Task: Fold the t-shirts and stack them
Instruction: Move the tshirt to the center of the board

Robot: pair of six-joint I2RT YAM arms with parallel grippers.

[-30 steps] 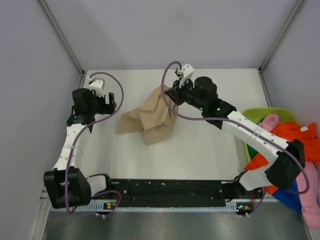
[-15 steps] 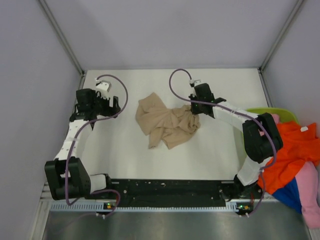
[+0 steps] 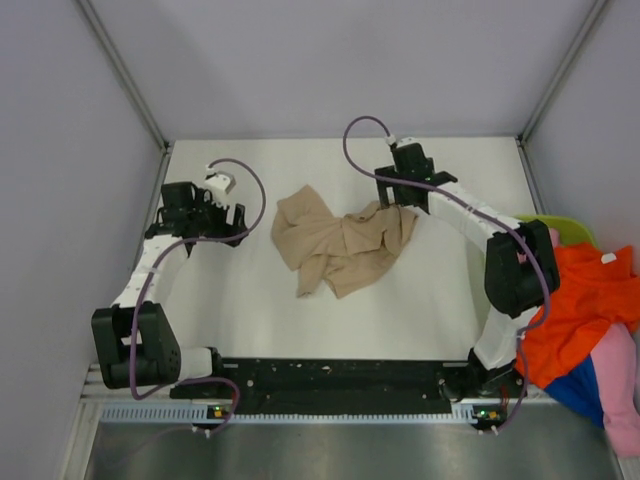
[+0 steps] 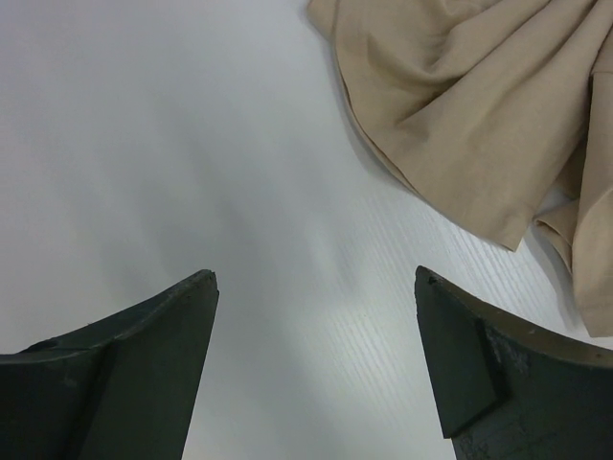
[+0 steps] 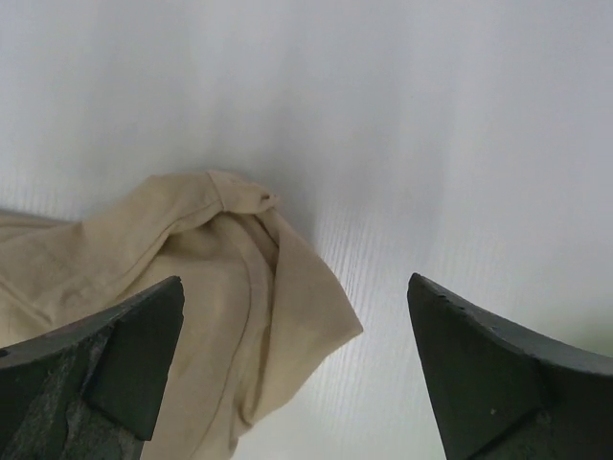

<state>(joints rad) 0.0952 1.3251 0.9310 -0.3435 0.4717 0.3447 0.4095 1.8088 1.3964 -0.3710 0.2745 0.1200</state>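
Note:
A tan t-shirt (image 3: 340, 245) lies crumpled on the white table (image 3: 300, 320), near the middle. My right gripper (image 3: 400, 195) hovers at the shirt's right end, open, with a loose corner of the tan t-shirt (image 5: 239, 307) below its spread fingers and nothing pinched. In the left wrist view the tan t-shirt (image 4: 460, 115) shows at the upper right. My left gripper (image 3: 228, 218) stands open over bare table, a little left of the shirt. An orange t-shirt (image 3: 575, 310), a pink one (image 3: 625, 390) and a blue one (image 3: 580, 390) are heaped at the right edge.
A lime-green basket (image 3: 560, 225) sits at the right under the heap of shirts. Grey walls enclose the table on the left, back and right. A black rail (image 3: 330, 375) with both arm bases runs along the near edge.
My right gripper carried the tan shirt to the right, set it down and opened, letting it go. The shirt now lies spread lower on the table. My left gripper drifted slightly right.

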